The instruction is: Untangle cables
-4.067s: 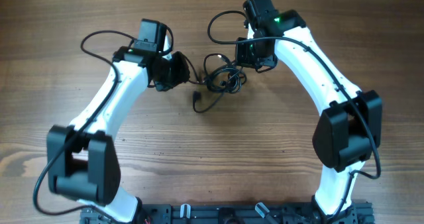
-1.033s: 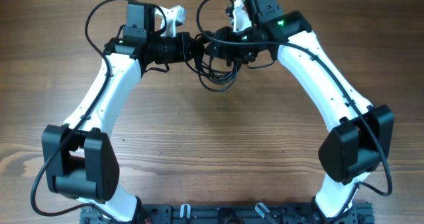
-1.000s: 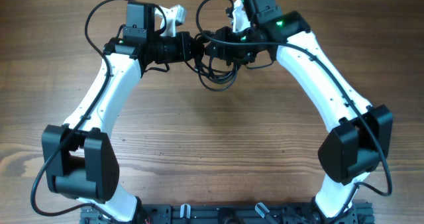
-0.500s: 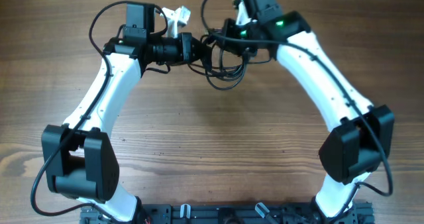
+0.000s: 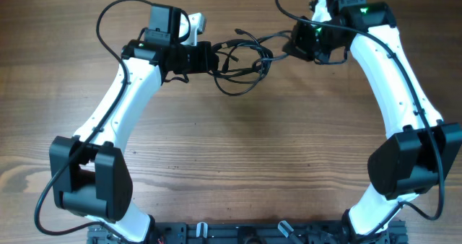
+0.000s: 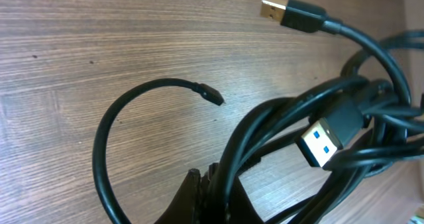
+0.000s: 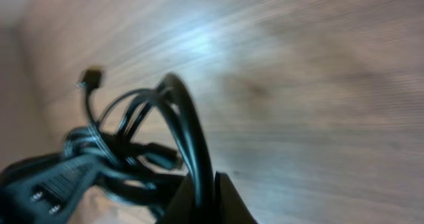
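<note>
The cables [image 5: 244, 59] are thin black cords, stretched in a tangled bunch above the table between my two grippers, with a loop [image 5: 238, 87] sagging toward me. My left gripper [image 5: 211, 57] is shut on the bunch's left end. In the left wrist view its fingertips [image 6: 207, 174] clamp a strand of the cables [image 6: 298, 111]; a blue-tongued USB plug [image 6: 324, 134] and a gold-tipped plug [image 6: 291, 13] show. My right gripper [image 5: 294, 45] is shut on strands at the right. The blurred right wrist view shows that gripper [image 7: 204, 179] pinching cords side by side, with the cables [image 7: 99, 158] bunched to the left.
The wooden table [image 5: 238, 157] lies under both arms. Thick arm wires arc beside the left wrist [image 5: 115, 16] and the right wrist [image 5: 285, 6]. A black rail [image 5: 253, 233] runs along the near edge between the arm bases.
My right gripper has shut on strands and swung away to the right, pulling the bunch out into a stretched line. The left gripper has stayed shut, nearly in place.
</note>
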Robot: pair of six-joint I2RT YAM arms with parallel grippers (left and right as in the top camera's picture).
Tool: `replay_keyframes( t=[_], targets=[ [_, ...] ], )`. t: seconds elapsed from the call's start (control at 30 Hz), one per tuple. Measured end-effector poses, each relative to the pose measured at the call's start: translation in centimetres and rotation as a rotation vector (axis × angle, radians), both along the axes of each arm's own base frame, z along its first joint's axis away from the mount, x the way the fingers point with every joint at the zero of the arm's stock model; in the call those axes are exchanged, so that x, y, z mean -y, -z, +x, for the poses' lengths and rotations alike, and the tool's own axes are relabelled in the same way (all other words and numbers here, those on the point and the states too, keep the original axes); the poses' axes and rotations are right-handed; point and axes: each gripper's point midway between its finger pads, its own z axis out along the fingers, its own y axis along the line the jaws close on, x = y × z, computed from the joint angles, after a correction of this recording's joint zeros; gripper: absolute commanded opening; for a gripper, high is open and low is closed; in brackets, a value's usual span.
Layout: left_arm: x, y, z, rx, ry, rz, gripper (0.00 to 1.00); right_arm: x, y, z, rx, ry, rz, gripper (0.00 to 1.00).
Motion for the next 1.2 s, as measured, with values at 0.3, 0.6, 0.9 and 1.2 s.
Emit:
replay_keyframes(
  t=[0.3,0.6,0.9,1.2],
  targets=[
    [0.1,-1.7,1.6,0.019,-0.064,-0.131,0.04,0.7,2.2,-0.4,0.034,-0.147,-0.084,0.14],
    [1.2,-8.6,0.6,0.166,0.258,-0.527,0.04,-1.3,-0.8,0.0,0.291,-0.532,0.009,0.52],
    [0.3,-8.8,0.4,0.046,0.181,-0.602,0.04,-11.4,-11.4,-0.6,0.72,-0.804,-0.025,0.53],
    [0.4,-8.2,-0.8,-0.137,0.102,-0.661,0.04,-13.5,-9.4,-1.8,0.739,-0.925,-0.282,0.53]
  ],
)
